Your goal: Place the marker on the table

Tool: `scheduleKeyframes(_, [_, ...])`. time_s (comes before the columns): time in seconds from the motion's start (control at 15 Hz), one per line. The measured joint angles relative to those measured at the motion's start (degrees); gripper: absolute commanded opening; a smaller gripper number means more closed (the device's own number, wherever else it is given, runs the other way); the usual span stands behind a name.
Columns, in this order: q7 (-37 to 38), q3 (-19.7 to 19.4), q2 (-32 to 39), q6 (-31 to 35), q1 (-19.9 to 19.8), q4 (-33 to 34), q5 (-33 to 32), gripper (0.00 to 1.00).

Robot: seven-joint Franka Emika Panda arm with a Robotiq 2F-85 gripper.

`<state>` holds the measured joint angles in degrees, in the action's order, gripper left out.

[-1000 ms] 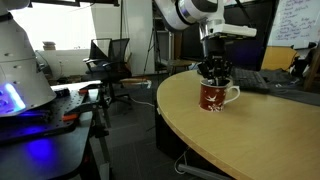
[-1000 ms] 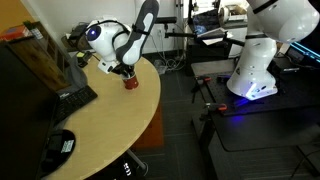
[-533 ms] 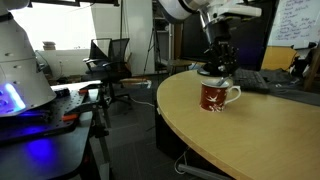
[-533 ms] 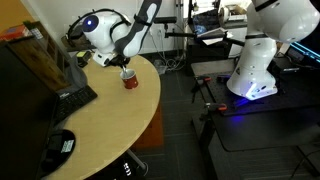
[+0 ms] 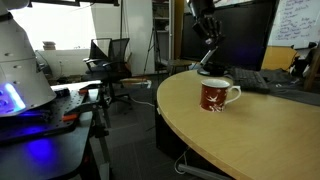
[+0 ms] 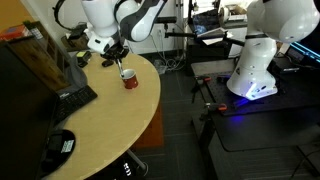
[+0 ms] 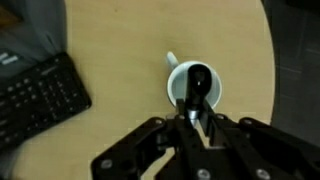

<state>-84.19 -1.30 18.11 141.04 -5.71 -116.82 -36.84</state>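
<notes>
A red mug (image 5: pixel 215 95) with a white inside stands on the light tan wooden table (image 5: pixel 260 135) near its rounded edge; it also shows in an exterior view (image 6: pixel 129 79). My gripper (image 5: pixel 212 60) hangs well above the mug, also seen from the other side (image 6: pixel 117 55). In the wrist view the gripper (image 7: pixel 197 118) is shut on a dark marker (image 7: pixel 198 84), whose tip points down over the mug's opening (image 7: pixel 177 88). The table (image 7: pixel 120 40) fills the wrist view.
A black keyboard (image 7: pixel 40 100) lies on the table beside the mug, with a dark monitor (image 6: pixel 35 70) behind it. A white robot base on a black stand with blue glow (image 6: pixel 250 75) stands off the table. Office chairs (image 5: pixel 110 60) are behind.
My gripper has risen straight up out of the mug, lifting the marker with it. The mug has stayed in place.
</notes>
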Motion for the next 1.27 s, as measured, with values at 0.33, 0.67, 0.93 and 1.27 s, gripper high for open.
scheduleKeyframes(0.33, [-14.04,6.93,3.95,6.59,-1.42,-4.8,17.68,0.05])
scheduleKeyframes(0.67, [-29.89,13.17,10.28,7.53,-7.1,-2.68,33.03,0.51])
scheduleKeyframes(0.93, [-30.15,10.77,8.9,8.73,-7.04,-1.7,31.2,0.82])
scheduleKeyframes(1.27, [-26.73,6.66,-6.16,9.27,-5.01,-8.39,25.8,1.0])
